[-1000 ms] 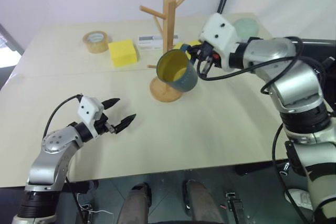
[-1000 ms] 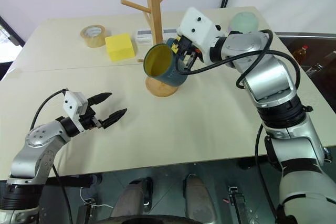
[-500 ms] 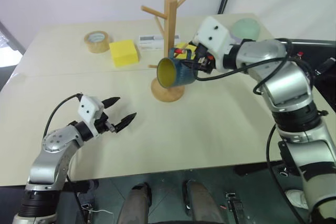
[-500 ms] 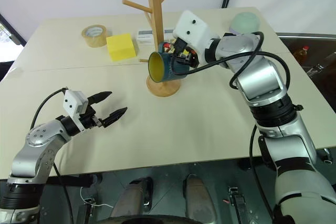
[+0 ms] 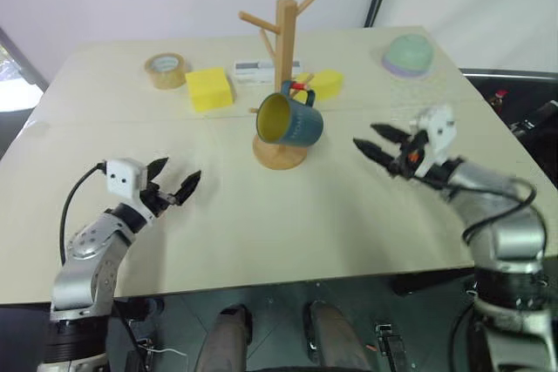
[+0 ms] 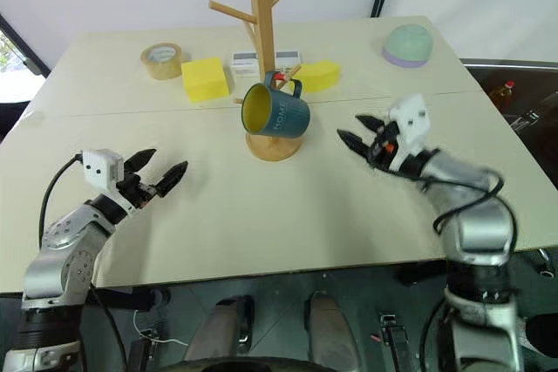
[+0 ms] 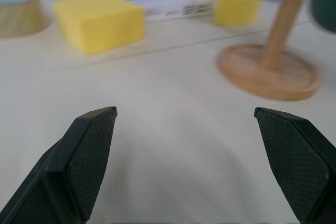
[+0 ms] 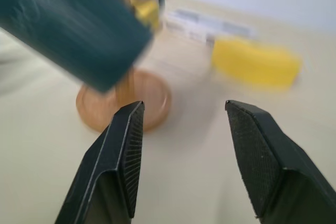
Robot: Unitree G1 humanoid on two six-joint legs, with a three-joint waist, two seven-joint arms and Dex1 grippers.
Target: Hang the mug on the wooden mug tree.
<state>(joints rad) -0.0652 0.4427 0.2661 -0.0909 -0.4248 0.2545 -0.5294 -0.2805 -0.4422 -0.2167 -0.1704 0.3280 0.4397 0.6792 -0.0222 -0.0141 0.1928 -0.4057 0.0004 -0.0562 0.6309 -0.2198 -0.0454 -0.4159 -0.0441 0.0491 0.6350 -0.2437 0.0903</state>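
Note:
The dark teal mug (image 5: 292,119) with its yellow inside hangs tilted by its handle on a low peg of the wooden mug tree (image 5: 286,32), just above the tree's round base (image 5: 279,152). My right gripper (image 5: 368,137) is open and holds nothing, hovering to the right of the tree and apart from the mug. In the right wrist view the mug (image 8: 68,30) and base (image 8: 152,98) lie beyond the open gripper (image 8: 184,108). My left gripper (image 5: 179,172) is open and holds nothing, low over the table at the front left, with the base (image 7: 268,72) ahead of it.
Behind the tree lie a tape roll (image 5: 166,69), a yellow sponge block (image 5: 209,89), a white box (image 5: 261,70) and a smaller yellow sponge (image 5: 324,83). A pale green-lilac dome bowl (image 5: 408,54) sits at the back right.
My right gripper has opened, let go of the mug and drawn back down and to the right. The mug now hangs on the peg. My left gripper has shifted a little to the left.

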